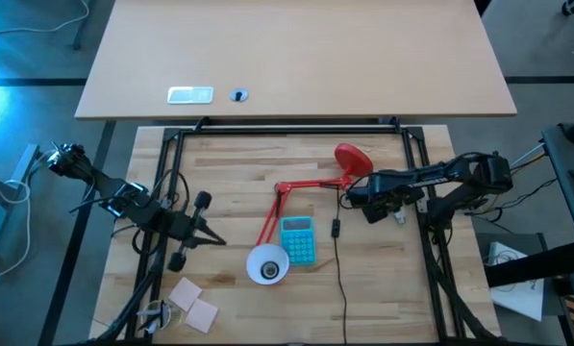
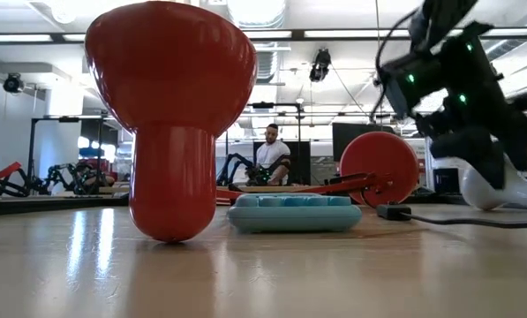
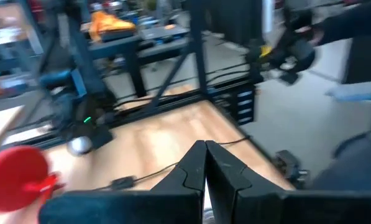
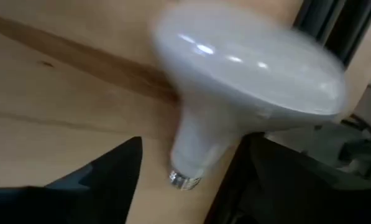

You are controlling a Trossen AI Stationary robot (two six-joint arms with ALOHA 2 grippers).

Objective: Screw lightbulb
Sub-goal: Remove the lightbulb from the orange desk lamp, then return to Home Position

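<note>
You are at the pickup step: your right gripper (image 4: 191, 180), right of centre in the high view, has its fingers spread around the lightbulb (image 4: 247, 93) lying on the table (image 1: 383, 308), so next pinch its neck and carry it to the lamp shade (image 1: 267, 265), while your left gripper (image 3: 204, 180), lower left, waits with fingers pressed together.

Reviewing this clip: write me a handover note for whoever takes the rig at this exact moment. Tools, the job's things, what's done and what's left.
Left tool: shut, empty, at the table's left side.
Right tool: open at the table's right side, fingers on either side of the lightbulb and not clamped on it.
The lightbulb lies on the table, well apart from the red lamp's shade, which sits near the blue calculator.
Done: the right arm has reached the bulb.
Left: grasp the bulb, carry it to the shade, screw it in.
</note>
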